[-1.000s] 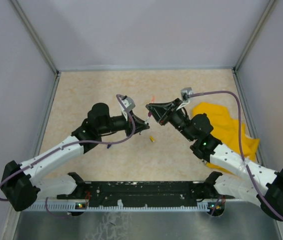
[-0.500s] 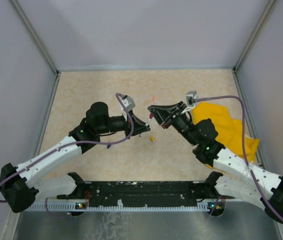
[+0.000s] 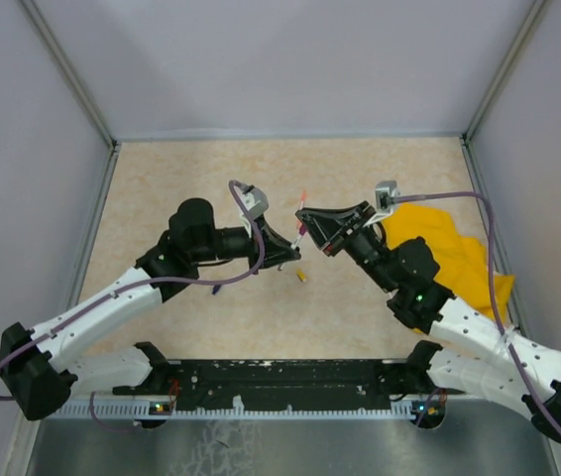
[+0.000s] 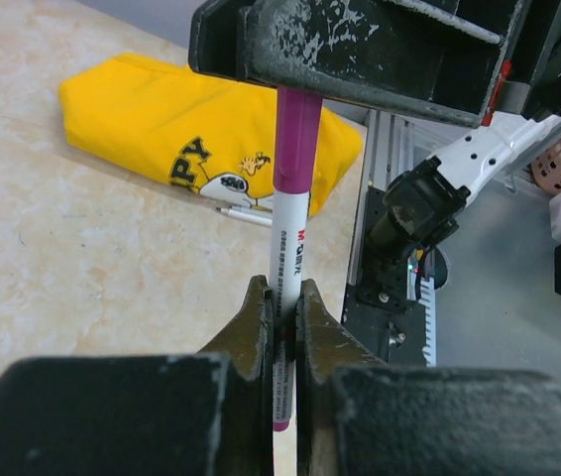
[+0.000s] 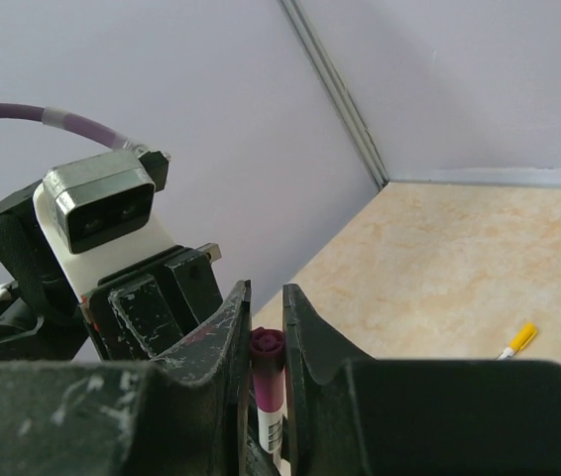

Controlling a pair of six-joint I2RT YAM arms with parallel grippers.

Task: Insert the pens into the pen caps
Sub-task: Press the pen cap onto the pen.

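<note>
Left wrist view shows the smooth white pen [image 4: 288, 248] pinched in the clenched left hand [image 4: 282, 297], its glossy purple cap [image 4: 296, 139] clamped by the right hand [image 5: 266, 317] above the desk [image 4: 62, 258] (top view shows it too small). Since a second earlier, the right arm [image 3: 459, 317] has shifted slightly rightward.

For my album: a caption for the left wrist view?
Left gripper clamps a white pen, right gripper holds its purple cap, yellow cloth behind.
</note>
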